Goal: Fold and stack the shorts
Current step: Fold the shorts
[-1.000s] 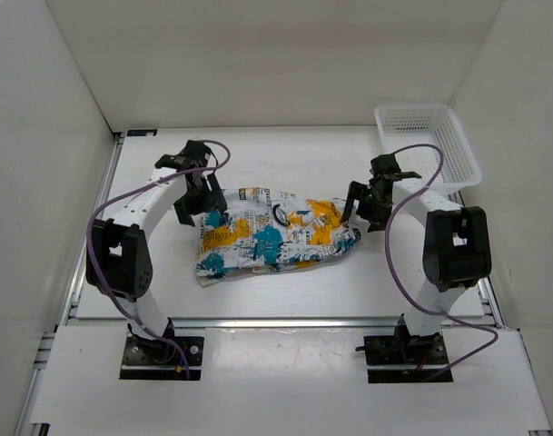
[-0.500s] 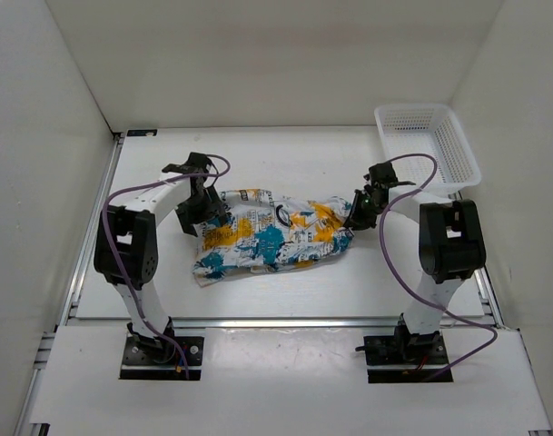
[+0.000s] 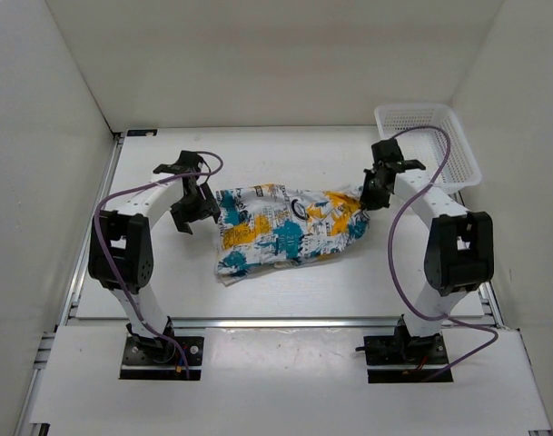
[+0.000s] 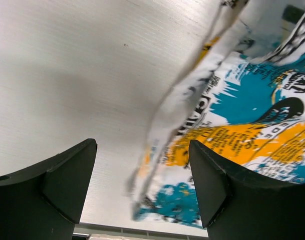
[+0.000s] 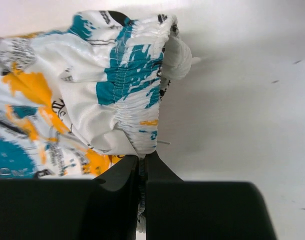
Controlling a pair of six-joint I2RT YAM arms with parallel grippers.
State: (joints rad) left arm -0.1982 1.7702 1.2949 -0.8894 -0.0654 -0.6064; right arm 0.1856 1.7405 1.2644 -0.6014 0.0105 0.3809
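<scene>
The soft white fabric shorts (image 3: pixel 290 232) with the teal, orange-yellow and black print: where do they lie? asks the first observer.

Crumpled on the table, answers the second, on the near-left side of the white plastic mesh basket (image 3: pixel 458 156). They are apart from it, yet closer than a second ago: the whole bundle has slid toward the basket.

What dragged it?

The right gripper (image 5: pixel 142 162), the one nearer the basket. A second ago its jaws stood wide beside the cloth. Now they are clamped on the gathered waistband end, with fabric pinched between them.

And the other one?

The left gripper (image 4: pixel 142 175), on the side far from the basket, has its jaws spread wide and holds nothing. The cloth it hovered over has drawn away, and the edge now lies just beyond its fingers.

So what does that mean for the task?

It looks like a straightening pull, the second judges. No fold is made yet, and the fabric is not flat.
</scene>
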